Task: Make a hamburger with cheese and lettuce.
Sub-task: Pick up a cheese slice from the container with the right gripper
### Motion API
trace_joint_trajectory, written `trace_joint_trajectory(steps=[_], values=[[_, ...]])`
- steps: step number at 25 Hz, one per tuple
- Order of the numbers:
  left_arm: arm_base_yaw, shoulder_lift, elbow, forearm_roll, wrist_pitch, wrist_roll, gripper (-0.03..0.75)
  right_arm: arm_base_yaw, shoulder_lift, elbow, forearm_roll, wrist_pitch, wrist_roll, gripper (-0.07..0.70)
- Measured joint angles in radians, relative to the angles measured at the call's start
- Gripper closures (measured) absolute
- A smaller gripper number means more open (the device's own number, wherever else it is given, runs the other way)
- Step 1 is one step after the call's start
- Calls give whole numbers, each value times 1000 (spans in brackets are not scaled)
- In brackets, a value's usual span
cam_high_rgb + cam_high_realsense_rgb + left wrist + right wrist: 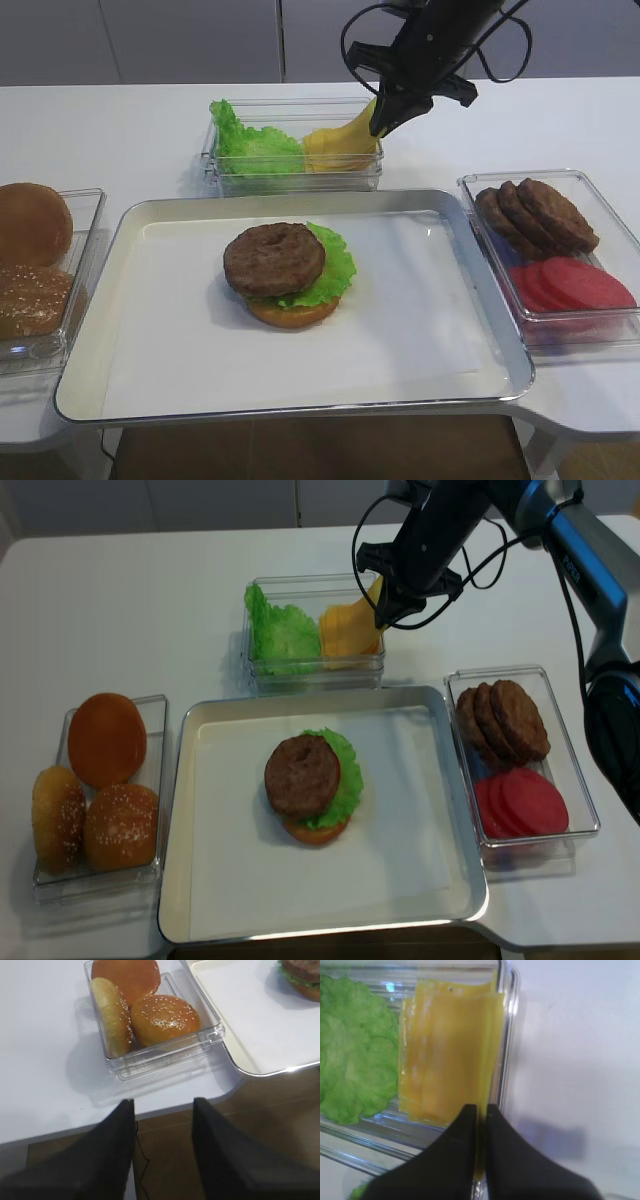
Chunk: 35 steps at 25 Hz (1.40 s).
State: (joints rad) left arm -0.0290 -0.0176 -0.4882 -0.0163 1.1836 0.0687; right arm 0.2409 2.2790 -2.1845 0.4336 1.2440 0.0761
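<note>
Hamburger (289, 272) sits on the paper-lined tray (300, 405) nearest me, patty on top, green leaf poking out over its bun base. Off to the left, the left gripper (162, 1110) hangs with its jaws apart, near the box of buns (150, 1015). Farther back, the right gripper (382, 125) pinches the cheese (340, 142), lifting one edge from the clear box (295, 180) beside the lettuce (250, 145).

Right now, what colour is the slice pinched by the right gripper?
Plain yellow: the cheese in the right gripper, clearest in the right wrist view.
</note>
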Motion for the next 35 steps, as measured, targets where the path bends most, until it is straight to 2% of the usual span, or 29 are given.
trace_joint_trajectory(steps=[35], values=[[0, 0, 0, 0, 0, 0, 427, 0, -58, 0, -17, -2, -14, 590]])
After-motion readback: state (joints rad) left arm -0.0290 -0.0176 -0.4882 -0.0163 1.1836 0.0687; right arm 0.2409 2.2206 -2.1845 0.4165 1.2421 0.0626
